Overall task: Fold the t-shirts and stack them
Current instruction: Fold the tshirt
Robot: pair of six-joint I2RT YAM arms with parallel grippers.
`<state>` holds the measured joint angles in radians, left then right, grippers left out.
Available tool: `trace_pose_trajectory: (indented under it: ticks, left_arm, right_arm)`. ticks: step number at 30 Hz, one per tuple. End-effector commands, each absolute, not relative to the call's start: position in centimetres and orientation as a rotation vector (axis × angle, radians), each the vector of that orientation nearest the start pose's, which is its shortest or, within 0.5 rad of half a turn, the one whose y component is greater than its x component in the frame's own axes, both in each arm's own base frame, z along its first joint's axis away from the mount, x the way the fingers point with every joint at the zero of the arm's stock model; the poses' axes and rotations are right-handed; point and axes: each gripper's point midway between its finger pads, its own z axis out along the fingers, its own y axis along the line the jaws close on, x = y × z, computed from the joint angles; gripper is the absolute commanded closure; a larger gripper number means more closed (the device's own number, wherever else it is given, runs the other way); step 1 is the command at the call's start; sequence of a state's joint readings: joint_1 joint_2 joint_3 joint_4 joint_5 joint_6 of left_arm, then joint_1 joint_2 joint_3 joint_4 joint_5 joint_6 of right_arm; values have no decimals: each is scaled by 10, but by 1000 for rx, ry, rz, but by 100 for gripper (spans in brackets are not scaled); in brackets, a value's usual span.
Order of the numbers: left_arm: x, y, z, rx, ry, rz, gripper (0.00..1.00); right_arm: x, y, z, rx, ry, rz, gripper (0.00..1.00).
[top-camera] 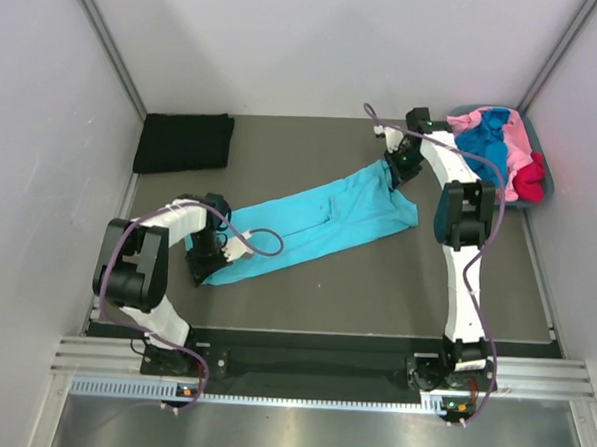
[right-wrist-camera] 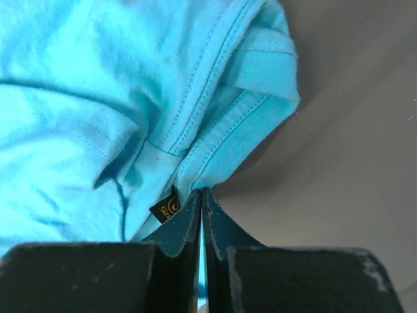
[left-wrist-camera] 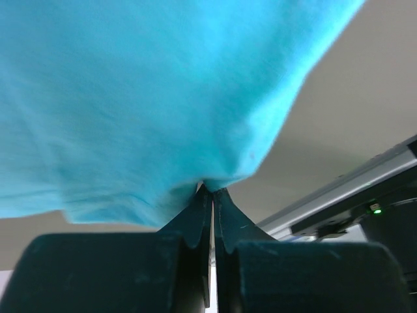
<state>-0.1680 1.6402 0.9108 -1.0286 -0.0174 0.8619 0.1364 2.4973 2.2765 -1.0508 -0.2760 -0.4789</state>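
Item: turquoise t-shirt [top-camera: 318, 225], stretched slantwise across mid-counter [top-camera: 395, 289], near-left to far-right.
- left gripper [top-camera: 208, 267]: jaws pinched tight on the shirt's near-left edge.
- right gripper [top-camera: 399, 167]: jaws pinched tight on the collar beside the label, at the far-right end.
- black t-shirt [top-camera: 184, 142]: lies flat, far-left corner.
- pink t-shirt [top-camera: 513, 135], blue t-shirt [top-camera: 486, 143] and red t-shirt [top-camera: 529, 183]: heaped in the tub [top-camera: 549, 185], far right.

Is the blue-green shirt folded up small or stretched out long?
Stretched out. The shirt is one long strip, with the left pincer shut on one end and the right pincer shut on the collar end.
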Motion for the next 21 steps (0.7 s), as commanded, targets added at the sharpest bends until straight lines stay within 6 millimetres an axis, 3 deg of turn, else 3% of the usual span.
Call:
trace_pose_trajectory:
  ticks: [1,4,9,16,21]
  left_arm:
    - [201,1,29,1797,2815,-110,100]
    - [200,-1,36,1919,2764,-162,100]
    - [185,-34,54,2085,2654,-420,100]
    - [154,-91,57,2396,2412,-577,100]
    - [153,-144,59,2446,2329,-710,100]
  right_arm:
    - [546,111,35,-903,2524,198,100]
    - [569,109,49,-877,2440,113,100]
    - [612,117,71,-823,2291,29,100]
    - [655,166,104,-837,2024,-15,100]
    - [679,195,112,-817,1880,-35,100]
